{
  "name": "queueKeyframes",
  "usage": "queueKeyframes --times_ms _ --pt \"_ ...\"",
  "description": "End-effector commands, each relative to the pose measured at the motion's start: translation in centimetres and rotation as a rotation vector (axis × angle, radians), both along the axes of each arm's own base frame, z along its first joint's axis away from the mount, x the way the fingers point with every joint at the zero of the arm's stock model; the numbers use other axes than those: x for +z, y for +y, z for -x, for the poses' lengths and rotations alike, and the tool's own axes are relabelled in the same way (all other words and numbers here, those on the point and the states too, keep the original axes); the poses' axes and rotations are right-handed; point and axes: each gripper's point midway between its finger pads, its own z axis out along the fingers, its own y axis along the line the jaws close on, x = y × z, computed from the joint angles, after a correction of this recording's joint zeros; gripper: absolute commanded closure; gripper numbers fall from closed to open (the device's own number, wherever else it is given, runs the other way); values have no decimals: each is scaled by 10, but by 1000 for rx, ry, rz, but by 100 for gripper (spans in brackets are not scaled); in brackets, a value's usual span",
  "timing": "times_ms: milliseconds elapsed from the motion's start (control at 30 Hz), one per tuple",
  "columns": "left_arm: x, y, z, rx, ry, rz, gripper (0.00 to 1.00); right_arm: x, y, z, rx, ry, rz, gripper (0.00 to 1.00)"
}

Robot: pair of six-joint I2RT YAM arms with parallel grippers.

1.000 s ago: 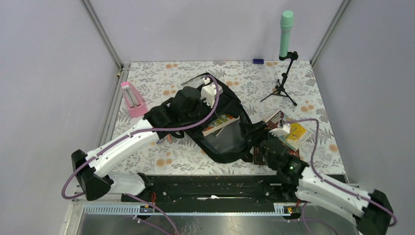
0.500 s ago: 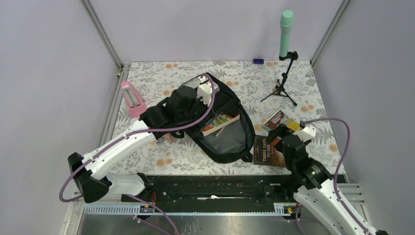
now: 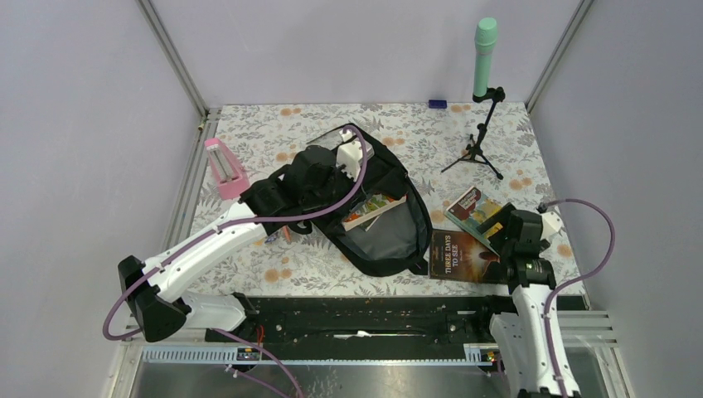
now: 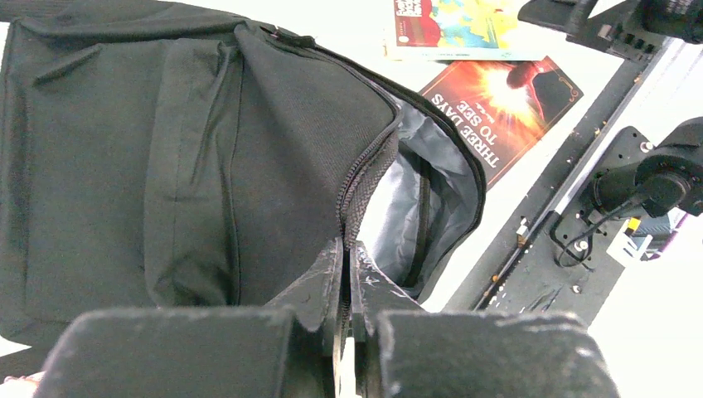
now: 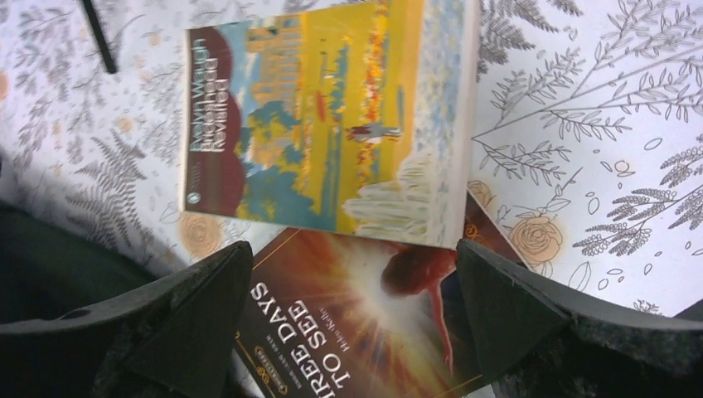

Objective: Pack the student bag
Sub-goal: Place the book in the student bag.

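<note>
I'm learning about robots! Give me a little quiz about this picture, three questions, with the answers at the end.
1. True or false: the right gripper is shut on a book.
2. What does the left gripper pinch? A) pink stand B) student bag edge C) cable
3. How many books lie on the table outside the bag?
Key: 1 false, it is open above the yellow book and the Three Days to See book; 2 B; 3 two.
</note>
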Motion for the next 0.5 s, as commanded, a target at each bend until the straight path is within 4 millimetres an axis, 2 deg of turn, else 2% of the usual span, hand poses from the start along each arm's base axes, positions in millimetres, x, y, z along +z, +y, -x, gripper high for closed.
queueKeyframes --times_ms 0,133,233,467 --pt "19 -17 3 -55 -9 99 100 -9 -7 -13 -15 -26 -114 0" --pt "24 -14 4 -51 -21 108 100 -23 -37 -7 -158 -24 -155 0" --pt "26 -12 4 -47 -31 109 100 -32 -51 -2 -217 -20 -176 0" --pt "29 -13 6 -55 -29 120 100 -46 -67 -8 -212 -19 -215 0"
